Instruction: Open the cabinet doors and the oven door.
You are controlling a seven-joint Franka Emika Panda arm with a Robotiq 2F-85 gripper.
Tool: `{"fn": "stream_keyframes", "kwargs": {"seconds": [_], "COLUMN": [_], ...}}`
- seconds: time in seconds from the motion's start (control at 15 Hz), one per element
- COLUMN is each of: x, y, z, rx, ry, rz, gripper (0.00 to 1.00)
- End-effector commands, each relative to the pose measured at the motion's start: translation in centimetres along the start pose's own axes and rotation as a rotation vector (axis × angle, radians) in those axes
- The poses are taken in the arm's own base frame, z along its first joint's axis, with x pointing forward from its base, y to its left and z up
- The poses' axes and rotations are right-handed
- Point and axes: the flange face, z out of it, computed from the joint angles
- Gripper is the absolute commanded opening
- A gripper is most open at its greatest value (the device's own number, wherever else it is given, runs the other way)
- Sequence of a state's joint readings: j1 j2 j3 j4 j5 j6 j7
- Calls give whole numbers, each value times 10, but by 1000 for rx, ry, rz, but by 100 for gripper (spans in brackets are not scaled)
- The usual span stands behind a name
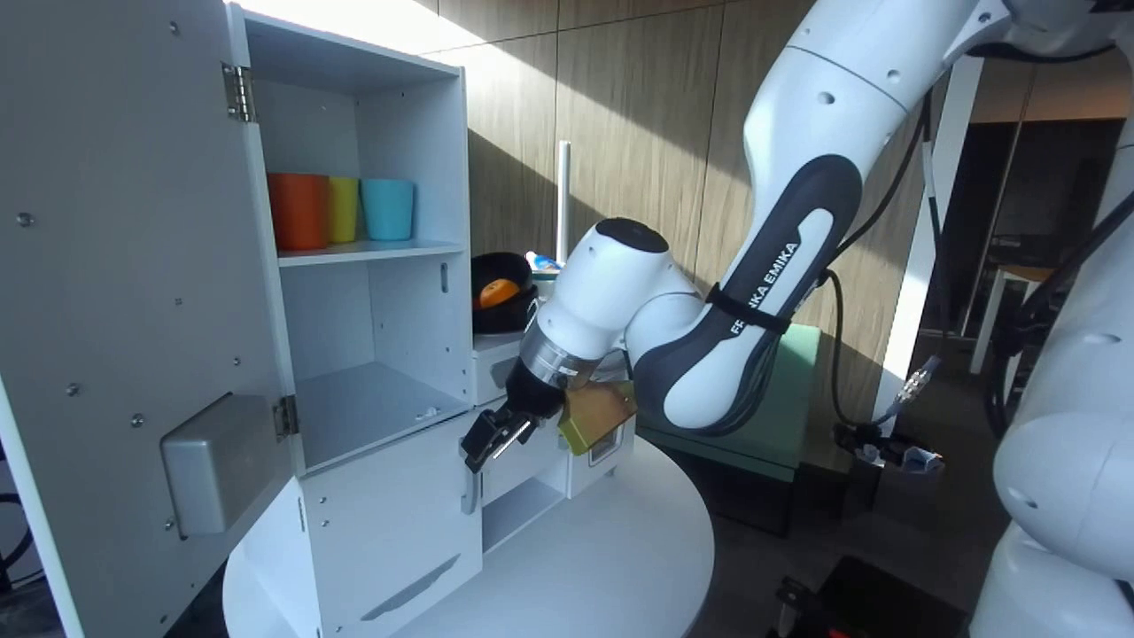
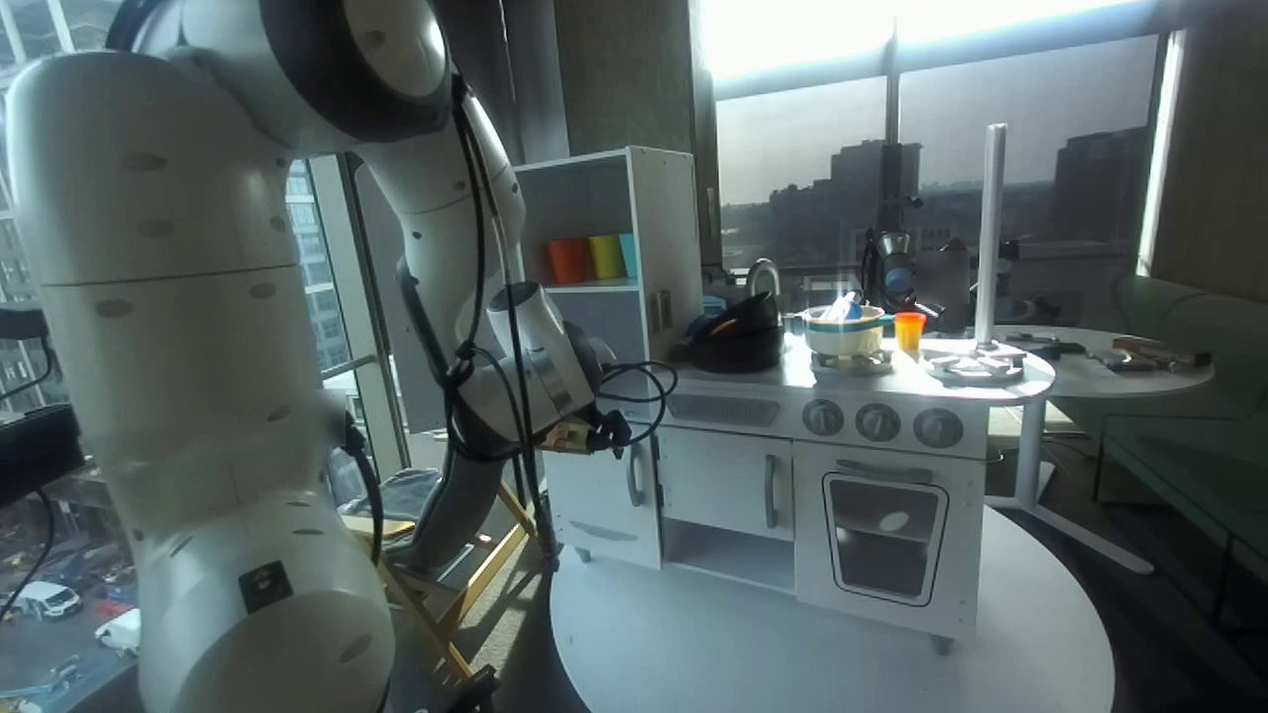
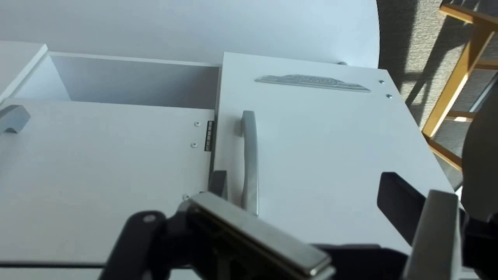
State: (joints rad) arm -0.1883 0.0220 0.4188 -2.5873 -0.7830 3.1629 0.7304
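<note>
Tool (image 3: 305, 190): two fingers (image 3: 400, 206), with dark pads and metal bars, stand wide apart in my wrist view; behind the arm (image 2: 198, 396), in an exterior view, I cannot make them out.
Handle (image 3: 251, 163): a smooth grey bar, gently curved; it appears between my fingers, close to one, but I cannot tell if they touch.
Lower cabinet door (image 3: 330, 147): looks closed, just before the tool; a flat white panel, and only the wrist view shows me the raised ornament on its grey plate (image 3: 311, 81).
Upper cabinet door (image 1: 124, 266): wide open; an exterior view gives me its inner face, with screw heads, metal hinges (image 1: 239, 92) and a rounded grey box (image 1: 226, 465).
Cups (image 1: 299, 211): orange, yellow and blue, on the cabinet shelf (image 1: 381, 251); both exterior views show them.
Bench (image 2: 842, 654): round, white, smooth, carrying the kitchen unit (image 2: 728, 555).
Oven door (image 2: 885, 530): closed, at the end of this unit; an exterior view alone shows its whole round-cornered dark pane (image 2: 882, 564).
City window (image 2: 802, 188): large, behind everything.
</note>
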Motion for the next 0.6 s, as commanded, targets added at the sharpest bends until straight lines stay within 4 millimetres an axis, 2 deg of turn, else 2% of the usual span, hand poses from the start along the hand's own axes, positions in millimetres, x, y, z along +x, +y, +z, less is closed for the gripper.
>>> {"fn": "stream_keyframes", "kwargs": {"seconds": [0.0,0.27,0.53], "x": [18,23,27], "y": [-3,0,-9], "z": [32,65,90], "rx": [17,7,40], "ry": [-30,-77,-75], "rz": [-28,-69,-169], "gripper": [100,100,100]}}
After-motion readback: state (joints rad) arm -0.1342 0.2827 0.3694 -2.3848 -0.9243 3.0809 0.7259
